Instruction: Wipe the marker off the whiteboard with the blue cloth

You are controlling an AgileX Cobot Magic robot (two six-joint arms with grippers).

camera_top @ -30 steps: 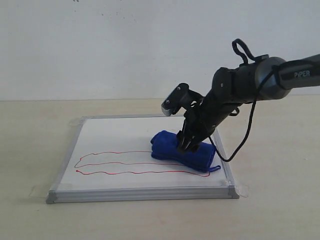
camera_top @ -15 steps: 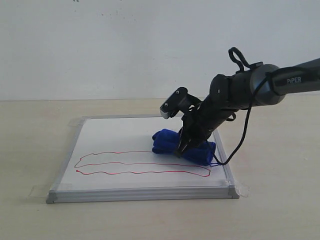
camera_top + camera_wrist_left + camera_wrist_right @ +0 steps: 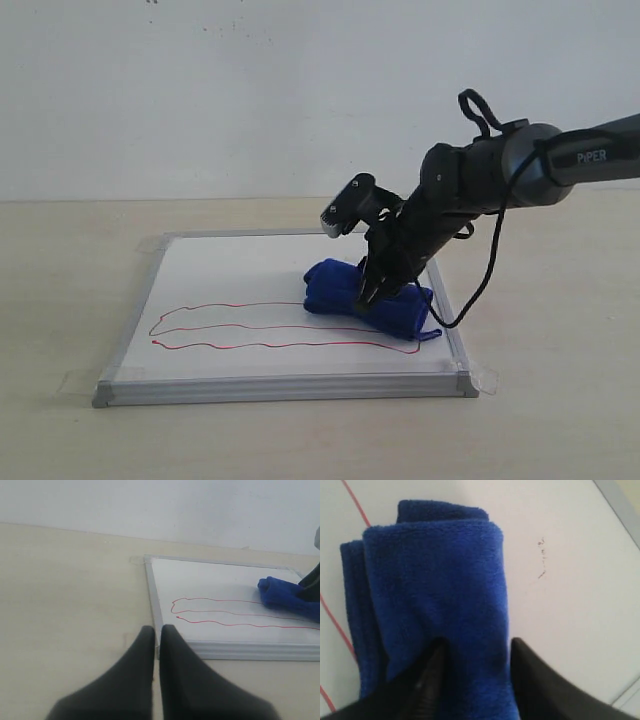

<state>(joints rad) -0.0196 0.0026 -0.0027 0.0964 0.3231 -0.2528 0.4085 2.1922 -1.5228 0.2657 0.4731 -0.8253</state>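
The whiteboard (image 3: 230, 275) lies flat on the table, with the red marker (image 3: 250, 345) squiggle running along its near half. The blue cloth (image 3: 335, 285) rests rolled up on the board's right part, at the squiggle's right end. My right gripper (image 3: 368, 295) comes down onto it from the right. In the right wrist view its fingertips (image 3: 475, 647) sit either side of a fold of the blue cloth (image 3: 435, 570), pressed into it. My left gripper (image 3: 157, 630) is shut and empty, well above the table at the near left corner of the whiteboard (image 3: 210, 585).
Clear tape tabs (image 3: 485, 380) stick out at the board's corners. A black cable (image 3: 490, 270) loops down from the right arm beside the board's right edge. A pale wall stands behind the beige table (image 3: 70, 290).
A second ago the jaws stood wide over the cloth. They then pinched it into a raised bunch; now the cloth lies lower and longer with the fingers still pressed into it.
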